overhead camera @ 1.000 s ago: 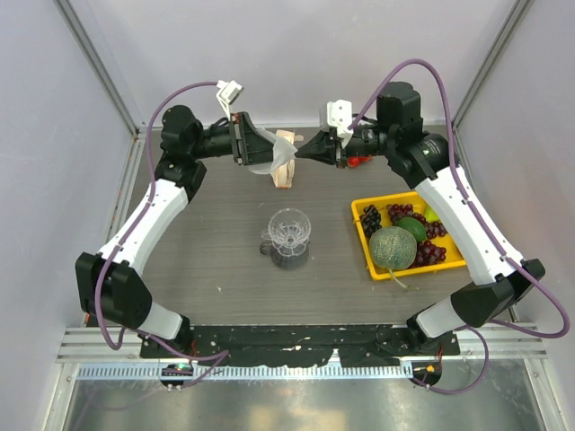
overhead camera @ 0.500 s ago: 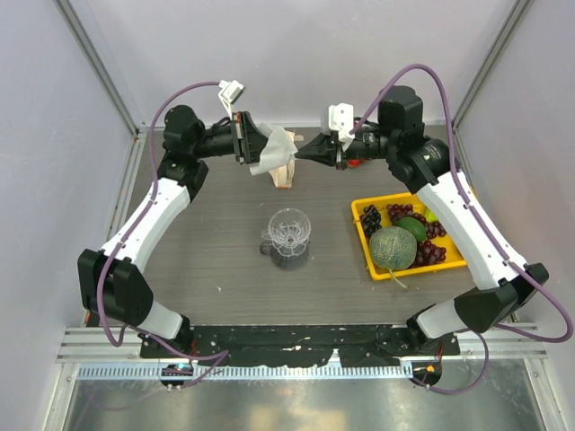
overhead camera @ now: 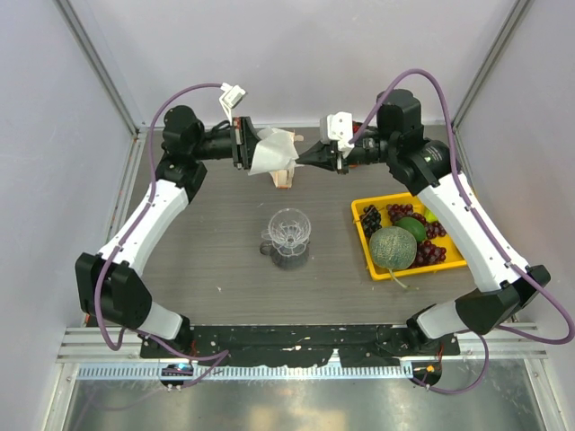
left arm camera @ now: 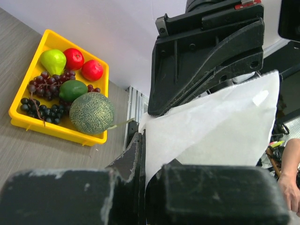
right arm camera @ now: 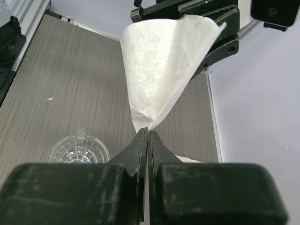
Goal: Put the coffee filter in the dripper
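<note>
The coffee filter [overhead camera: 271,150] is a thin white paper cone held in the air between both grippers at the back of the table. My left gripper [overhead camera: 246,145] is shut on one edge of it [left arm camera: 211,126]. My right gripper [overhead camera: 302,162] is shut on its opposite pointed end [right arm camera: 161,70], jaws pressed together on the paper. The clear ribbed dripper [overhead camera: 289,228] stands on a glass cup at the table's middle, in front of and below the filter. It also shows in the right wrist view [right arm camera: 78,149].
A beige-white pack of filters [overhead camera: 285,176] stands under the held filter. A yellow tray [overhead camera: 363,244] at the right holds a melon [overhead camera: 393,248], grapes and other fruit. It also shows in the left wrist view [left arm camera: 51,130].
The filter still spans between the two grippers. The right gripper has shifted slightly left and down, pinching its end.
</note>
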Motion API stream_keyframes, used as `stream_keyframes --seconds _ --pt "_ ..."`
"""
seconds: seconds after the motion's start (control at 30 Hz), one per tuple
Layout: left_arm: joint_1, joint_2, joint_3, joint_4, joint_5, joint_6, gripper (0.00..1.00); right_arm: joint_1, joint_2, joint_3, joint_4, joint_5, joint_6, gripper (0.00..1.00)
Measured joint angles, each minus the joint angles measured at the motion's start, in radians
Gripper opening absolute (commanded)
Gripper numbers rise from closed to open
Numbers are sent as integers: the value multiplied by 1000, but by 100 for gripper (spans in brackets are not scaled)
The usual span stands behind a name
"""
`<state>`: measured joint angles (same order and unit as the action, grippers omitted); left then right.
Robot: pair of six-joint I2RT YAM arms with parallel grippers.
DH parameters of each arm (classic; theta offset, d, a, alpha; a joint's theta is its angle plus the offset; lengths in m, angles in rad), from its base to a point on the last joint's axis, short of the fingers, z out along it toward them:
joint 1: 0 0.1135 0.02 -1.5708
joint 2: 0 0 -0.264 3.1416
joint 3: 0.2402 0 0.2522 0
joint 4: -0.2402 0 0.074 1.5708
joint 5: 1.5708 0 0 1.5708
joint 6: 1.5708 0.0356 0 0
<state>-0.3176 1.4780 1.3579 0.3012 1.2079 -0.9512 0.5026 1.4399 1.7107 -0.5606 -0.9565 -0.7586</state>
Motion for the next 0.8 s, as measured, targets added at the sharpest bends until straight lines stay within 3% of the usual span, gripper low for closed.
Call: stream_keyframes --seconds 0.4,0.47,0.67,0.8 --pt "-4 -4 -3 48 39 13 1 6 2 16 -63 -13 -48 5" --pt "-4 -5 -3 45 42 24 7 6 2 20 -66 -13 -48 5" --pt "-3 -23 -2 -66 18 132 40 3 2 21 -78 -14 -39 5" --pt "-1 -38 10 -200 -21 232 41 -9 2 21 -83 -13 -29 5"
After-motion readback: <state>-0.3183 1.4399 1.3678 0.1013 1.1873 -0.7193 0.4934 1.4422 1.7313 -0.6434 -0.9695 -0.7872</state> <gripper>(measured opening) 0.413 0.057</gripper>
